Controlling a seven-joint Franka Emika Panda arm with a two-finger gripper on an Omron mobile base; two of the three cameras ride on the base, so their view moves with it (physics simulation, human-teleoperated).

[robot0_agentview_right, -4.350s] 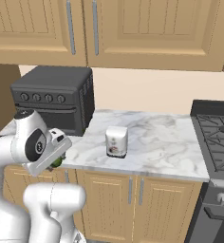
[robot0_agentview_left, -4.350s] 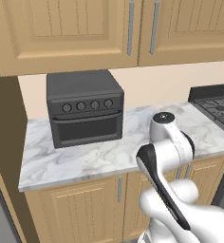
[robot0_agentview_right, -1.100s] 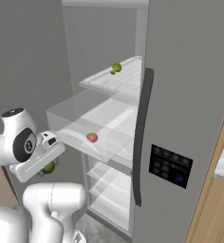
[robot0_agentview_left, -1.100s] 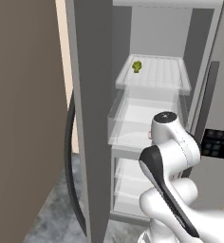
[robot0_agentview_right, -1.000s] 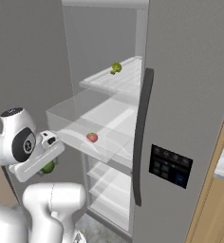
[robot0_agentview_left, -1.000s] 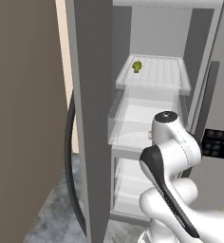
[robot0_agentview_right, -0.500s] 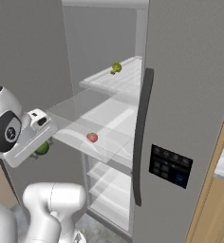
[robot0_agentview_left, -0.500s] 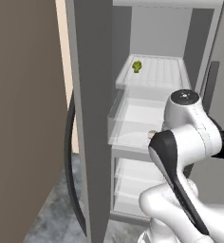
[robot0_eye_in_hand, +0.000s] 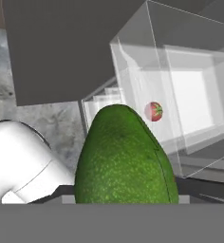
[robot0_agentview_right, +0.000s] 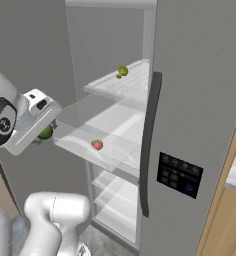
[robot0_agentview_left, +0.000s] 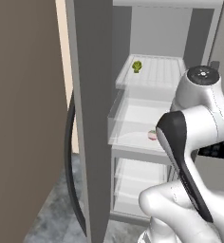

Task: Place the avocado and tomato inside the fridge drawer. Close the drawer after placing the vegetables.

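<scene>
I'm carrying the avocado (robot0_eye_in_hand: 126,159) toward the open fridge drawer (robot0_agentview_right: 85,135).
The jaws are clamped on the avocado just outside the drawer's near corner; the tomato (robot0_agentview_right: 97,145) is already lying inside. I'm aiming to lift over the clear wall before releasing, keeping clear of the tomato.

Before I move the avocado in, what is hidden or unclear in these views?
- Jaws: in the hand view the avocado covers them, so their grip is not visible.
- Avocado, right base view: mostly behind the white hand.
- Tomato: small and faint in the left base view.
- Fridge drawer: walls faint.
</scene>
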